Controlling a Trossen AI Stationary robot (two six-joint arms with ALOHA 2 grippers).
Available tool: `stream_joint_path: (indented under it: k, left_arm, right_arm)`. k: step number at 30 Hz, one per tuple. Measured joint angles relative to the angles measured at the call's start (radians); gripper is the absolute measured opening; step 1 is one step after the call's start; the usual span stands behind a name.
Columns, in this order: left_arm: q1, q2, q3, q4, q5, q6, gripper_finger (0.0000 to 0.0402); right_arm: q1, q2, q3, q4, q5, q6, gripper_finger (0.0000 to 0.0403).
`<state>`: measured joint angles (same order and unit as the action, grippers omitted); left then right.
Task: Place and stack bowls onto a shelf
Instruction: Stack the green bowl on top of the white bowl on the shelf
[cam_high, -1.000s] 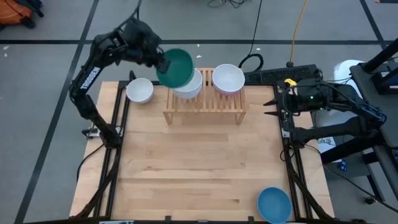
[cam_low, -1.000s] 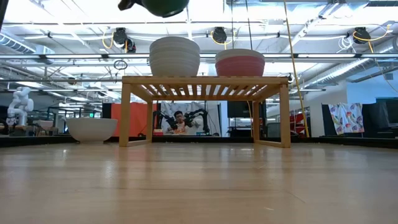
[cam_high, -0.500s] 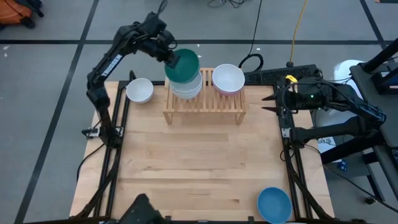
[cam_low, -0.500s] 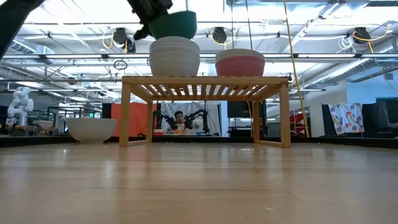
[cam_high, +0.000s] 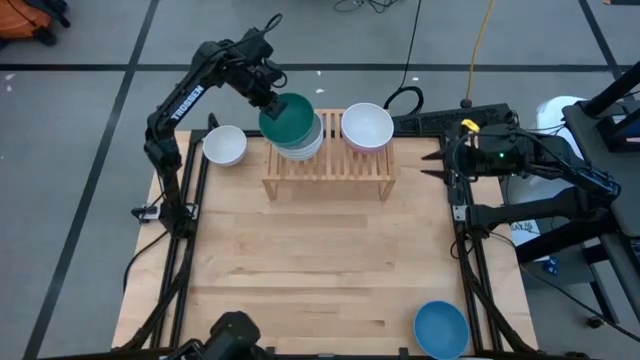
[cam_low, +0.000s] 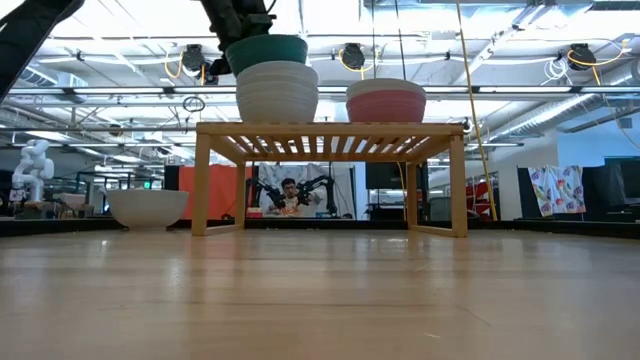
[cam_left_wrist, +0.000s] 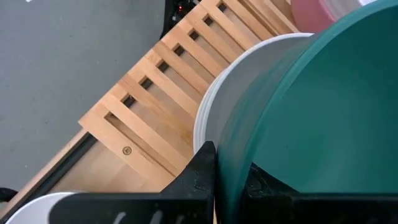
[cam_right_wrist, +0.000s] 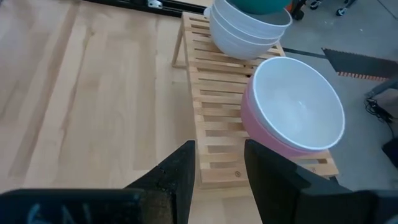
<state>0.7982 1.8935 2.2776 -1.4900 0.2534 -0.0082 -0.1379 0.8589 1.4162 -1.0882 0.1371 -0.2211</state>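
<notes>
The left gripper (cam_high: 268, 98) clamps the rim of a teal bowl (cam_high: 287, 117), seated atop stacked white bowls (cam_low: 277, 92) on the wooden shelf (cam_high: 327, 170). The right gripper (cam_high: 436, 168) waits beside the table, fingers partly open. "TROSSEN" is readable on the left arm.

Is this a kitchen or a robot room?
Most likely a robot lab or workshop, not a kitchen. Behind the wooden shelf, more robot arms stand at another bench, pipes and hanging lights run across the open ceiling, and cables lie on the floor.

Left gripper (cam_high: 268, 97) clamped shut; right gripper (cam_high: 432, 170) partly open.
</notes>
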Motion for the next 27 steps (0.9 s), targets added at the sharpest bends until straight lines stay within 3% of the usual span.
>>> stream_joint_path:
  k: [19, 27]
  left_arm:
    - [-0.014, 0.102, 0.003, 0.008, 0.043, 0.061, 0.0007]
    - [-0.015, 0.106, 0.001, 0.031, 0.042, 0.024, 0.0055]
  right_arm:
    - [0.000, 0.000, 0.000, -0.001, 0.023, -0.001, 0.0132]
    - [0.000, 0.000, 0.000, 0.000, 0.023, -0.001, 0.0132]
